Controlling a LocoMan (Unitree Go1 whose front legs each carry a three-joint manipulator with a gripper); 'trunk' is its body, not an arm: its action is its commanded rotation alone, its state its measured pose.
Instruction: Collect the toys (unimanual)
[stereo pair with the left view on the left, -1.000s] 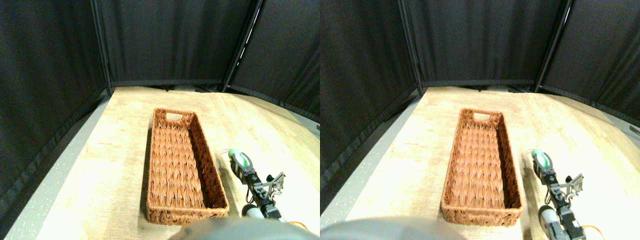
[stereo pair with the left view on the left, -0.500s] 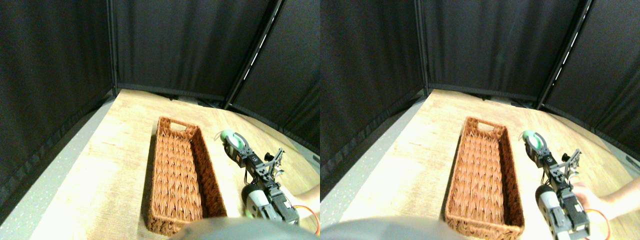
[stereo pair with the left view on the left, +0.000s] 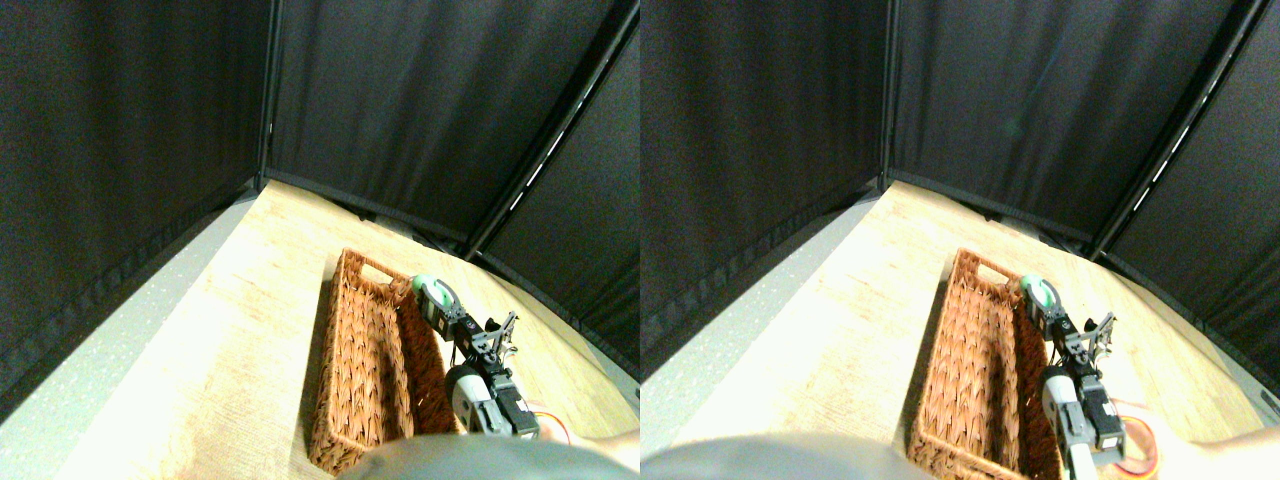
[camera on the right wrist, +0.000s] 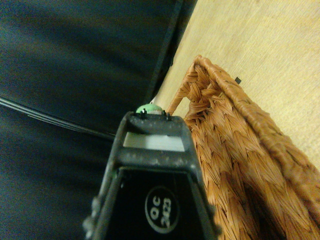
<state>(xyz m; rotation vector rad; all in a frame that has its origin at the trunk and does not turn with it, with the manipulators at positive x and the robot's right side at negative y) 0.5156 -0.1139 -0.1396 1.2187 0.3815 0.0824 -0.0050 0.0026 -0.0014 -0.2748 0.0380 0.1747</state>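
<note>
The small soft green-and-white plush toy (stereo pair with the left view on the left: 431, 294) sits gripped at the tip of the right manipulator's fingers (stereo pair with the left view on the left: 436, 301), closed on it, raised over the far right rim of the long brown woven wicker basket (stereo pair with the left view on the left: 365, 370) on the pale wooden surface (stereo pair with the left view on the left: 230, 330).

Nothing here can be read as a label or sign, except the round QC mark on my gripper. The wicker basket (stereo pair with the left view on the left: 365, 370) carries no tag or print that I can see, the pale wooden desk (stereo pair with the left view on the left: 250, 340) has only its grain, and the dark curtains (stereo pair with the left view on the left: 400, 100) behind are plain cloth. The green toy (stereo pair with the left view on the left: 428, 290) shows no writing either from this distance.
</note>
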